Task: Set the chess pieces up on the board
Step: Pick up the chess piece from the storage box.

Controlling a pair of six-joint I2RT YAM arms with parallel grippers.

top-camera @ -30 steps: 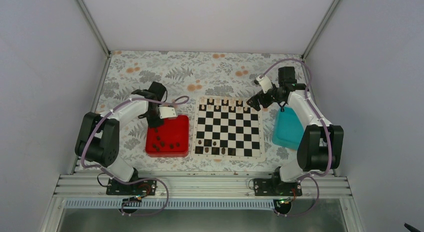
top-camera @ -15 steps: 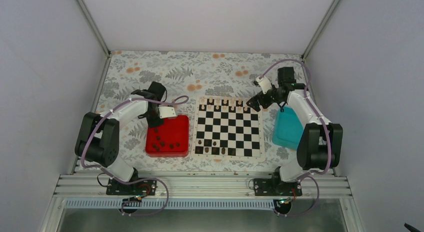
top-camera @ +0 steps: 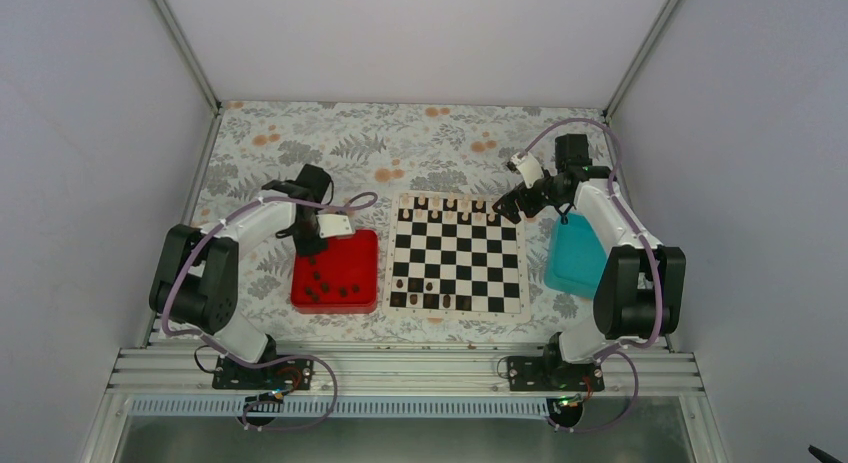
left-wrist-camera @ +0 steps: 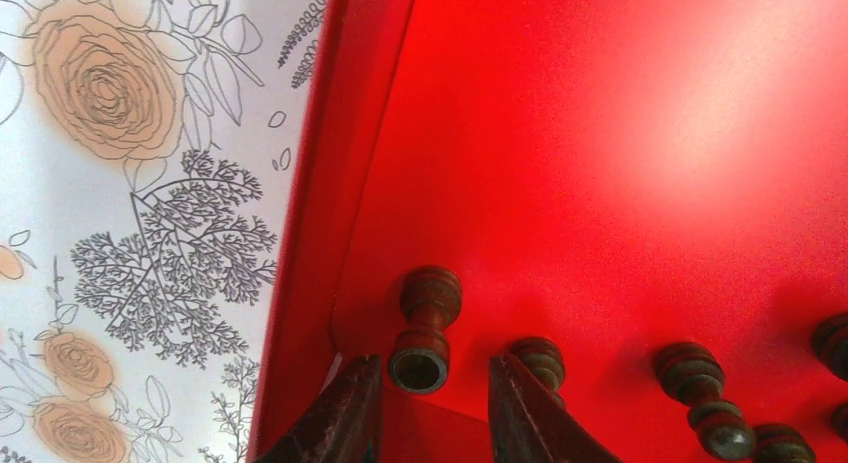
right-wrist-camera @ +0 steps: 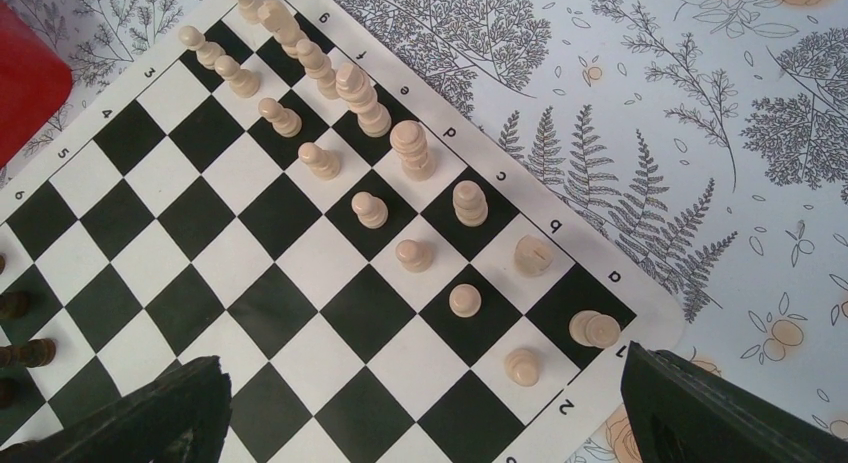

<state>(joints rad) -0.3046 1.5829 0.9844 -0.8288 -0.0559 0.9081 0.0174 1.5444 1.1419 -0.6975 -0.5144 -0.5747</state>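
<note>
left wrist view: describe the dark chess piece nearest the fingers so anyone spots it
Find the red tray left of the board. In this view, follow its left wall to the left gripper. The dark chess piece there stands upright, nearest that wall, its hollow round top towards the gap between the fingers.

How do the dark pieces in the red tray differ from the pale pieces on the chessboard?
Colour: the dark brown-black chess pieces in the red square tray are near black; the pale cream chess pieces are light. Pose: the dark ones stand upright, scattered; the pale ones stand upright in two rows on the black-and-cream chessboard. Both are small turned pieces.
</note>
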